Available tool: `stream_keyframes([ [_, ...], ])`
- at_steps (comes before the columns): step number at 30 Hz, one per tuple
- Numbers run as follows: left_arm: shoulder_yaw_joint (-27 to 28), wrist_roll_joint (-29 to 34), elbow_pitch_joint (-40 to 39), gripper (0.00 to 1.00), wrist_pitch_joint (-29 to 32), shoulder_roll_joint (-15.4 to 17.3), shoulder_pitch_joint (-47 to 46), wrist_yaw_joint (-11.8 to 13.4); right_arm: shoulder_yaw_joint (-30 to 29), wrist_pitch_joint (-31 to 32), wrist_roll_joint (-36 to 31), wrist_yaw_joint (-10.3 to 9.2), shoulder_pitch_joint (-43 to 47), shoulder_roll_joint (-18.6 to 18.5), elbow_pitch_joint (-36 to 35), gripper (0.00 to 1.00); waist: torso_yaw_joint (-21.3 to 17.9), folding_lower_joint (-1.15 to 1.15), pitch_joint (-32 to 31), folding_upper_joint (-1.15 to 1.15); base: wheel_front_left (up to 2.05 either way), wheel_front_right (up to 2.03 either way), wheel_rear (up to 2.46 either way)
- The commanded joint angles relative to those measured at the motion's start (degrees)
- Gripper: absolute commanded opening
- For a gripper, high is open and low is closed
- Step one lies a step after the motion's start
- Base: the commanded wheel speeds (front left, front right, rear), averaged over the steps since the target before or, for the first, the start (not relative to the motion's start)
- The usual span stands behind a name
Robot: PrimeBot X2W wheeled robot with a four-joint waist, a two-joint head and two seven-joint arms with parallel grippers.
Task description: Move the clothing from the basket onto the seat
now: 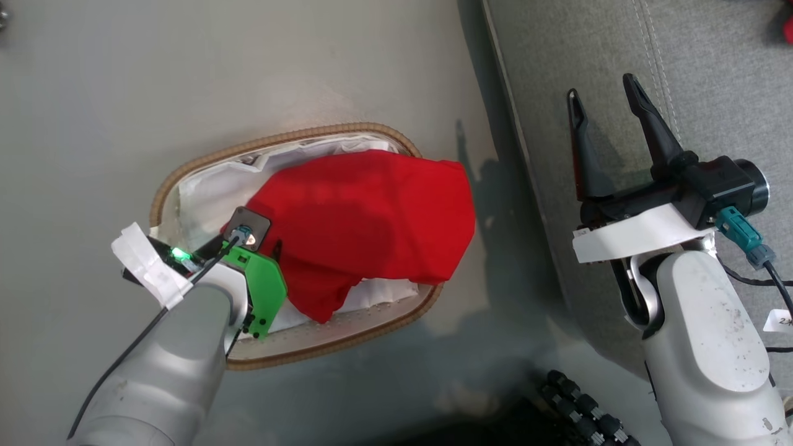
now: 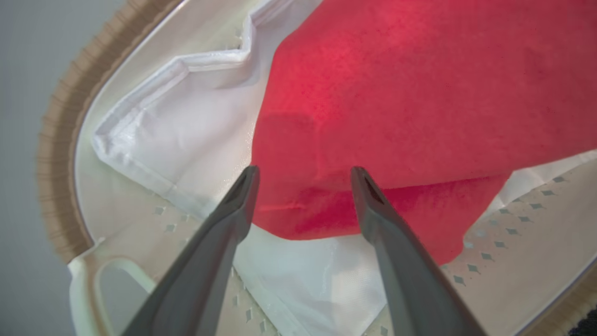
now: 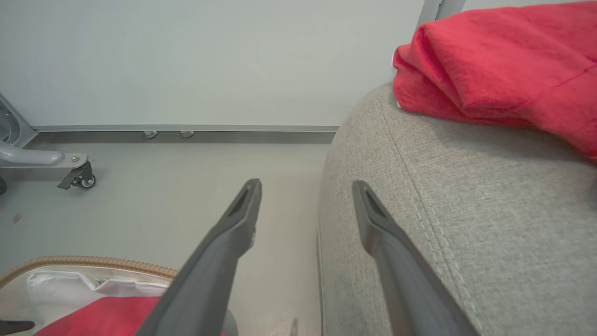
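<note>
The red garment (image 1: pixel 365 210) lay in the basket (image 1: pixel 186 170), spread over the white liner (image 2: pixel 186 135), with its long axis running across the basket and its far end draped over the rim on the side toward the seat (image 1: pixel 619 74). Its near hem sat directly ahead of my left tool (image 2: pixel 305 172), framed between the two fingers, which were wide apart and held nothing. That arm was plainly the nearer one, so I judged the pick was its job: straight forward and down onto the hem. My right tool (image 1: pixel 601 87) hung over the seat's edge, spread open and empty, well apart from the basket. A second red garment (image 3: pixel 503 60) rested on the seat.
</note>
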Motion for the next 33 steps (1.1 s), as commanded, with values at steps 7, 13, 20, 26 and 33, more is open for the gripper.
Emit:
stream_keyframes([
  [7, -0.5, 0.2, 1.6, 1.00, 2.2, 1.8, -4.3, 1.4, 1.4, -0.1, 1.5, -0.08, -1.9, -0.1, -1.4, 1.00, -2.7, -0.01, 5.3, 0.00, 0.00, 0.00, 0.00],
  [13, -0.5, -0.3, 2.3, 1.00, 4.8, 2.8, -6.1, 3.2, 2.8, -0.1, 2.6, -0.08, -2.8, -0.1, -2.0, 1.00, -3.6, -0.01, 7.6, 0.00, 0.00, 0.00, 0.00],
  [20, -0.2, -1.5, 2.7, 1.00, 7.4, 2.5, -6.4, 3.3, 4.1, -0.1, 3.7, -0.08, -3.2, -0.1, -2.7, 1.00, -4.4, -0.01, 9.1, 0.00, 0.00, 0.00, 0.00],
  [26, -0.4, -1.9, 2.7, 0.00, 8.4, 1.8, -6.6, 3.7, 4.3, -0.1, 4.1, -0.08, -3.3, -0.1, -2.4, 1.00, -4.6, -0.01, 9.1, 0.00, 0.00, 0.00, 0.00],
  [33, -0.5, -2.7, 2.7, 0.00, 5.9, 0.8, -5.8, 3.1, 3.7, -0.1, 3.7, -0.08, -2.8, -0.1, -1.9, 1.00, -3.8, -0.01, 7.1, 0.00, 0.00, 0.00, 0.00],
])
